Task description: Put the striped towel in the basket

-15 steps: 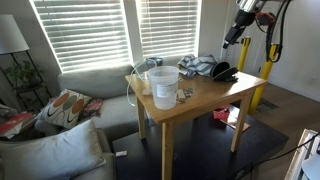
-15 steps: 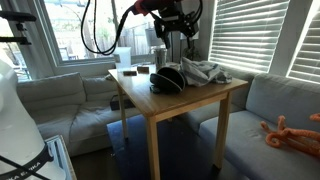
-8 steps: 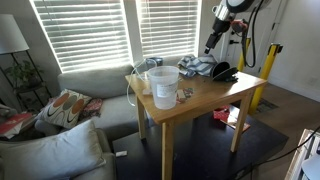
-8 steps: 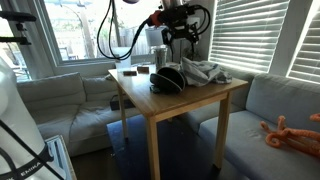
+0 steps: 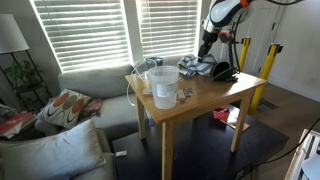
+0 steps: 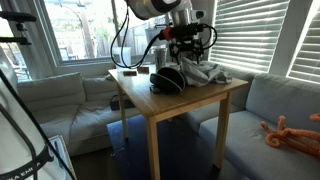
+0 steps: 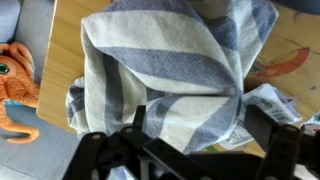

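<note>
Directly beneath the jaws, the striped towel (image 7: 170, 70) lay crumpled on the tabletop (image 7: 66, 40). The jaws hung above it spread wide, gripping nothing. Off to 1 side of the jaws, the dark basket (image 5: 222, 71) (image 6: 167, 79) sat beside the towel in both exterior views. An orange toy (image 7: 15, 85) lay beyond the tabletop edge.

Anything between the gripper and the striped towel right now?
Nothing visible. The gripper hangs above the striped towel, jaws open, and the wrist view shows the towel's uncovered top straight ahead. The dark object lies beside the towel, not over it.
</note>
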`<state>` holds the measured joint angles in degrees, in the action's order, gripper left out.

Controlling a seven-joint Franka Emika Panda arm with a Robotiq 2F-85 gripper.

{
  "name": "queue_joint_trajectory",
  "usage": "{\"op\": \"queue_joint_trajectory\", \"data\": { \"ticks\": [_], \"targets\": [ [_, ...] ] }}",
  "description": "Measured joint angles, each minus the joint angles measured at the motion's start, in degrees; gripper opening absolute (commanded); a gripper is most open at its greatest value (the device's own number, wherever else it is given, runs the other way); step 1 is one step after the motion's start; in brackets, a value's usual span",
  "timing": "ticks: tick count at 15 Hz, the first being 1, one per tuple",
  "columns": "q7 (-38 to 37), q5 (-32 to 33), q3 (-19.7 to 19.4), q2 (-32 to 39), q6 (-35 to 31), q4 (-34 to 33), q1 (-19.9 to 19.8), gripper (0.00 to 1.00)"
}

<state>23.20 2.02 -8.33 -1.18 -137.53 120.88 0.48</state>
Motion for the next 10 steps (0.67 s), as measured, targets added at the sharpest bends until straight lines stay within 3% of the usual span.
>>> {"op": "queue_joint_trajectory", "data": {
  "ticks": [2,4,10],
  "targets": [
    [0.15,0.07,0.21,1.93,0.01,-1.24,-0.87,1.00],
    [0.23,0.08,0.46,3.51,0.01,-2.22,-1.59,0.74],
    [0.26,0.07,1.53,5.89,1.07,-4.10,-2.62,0.32]
  ]
}}
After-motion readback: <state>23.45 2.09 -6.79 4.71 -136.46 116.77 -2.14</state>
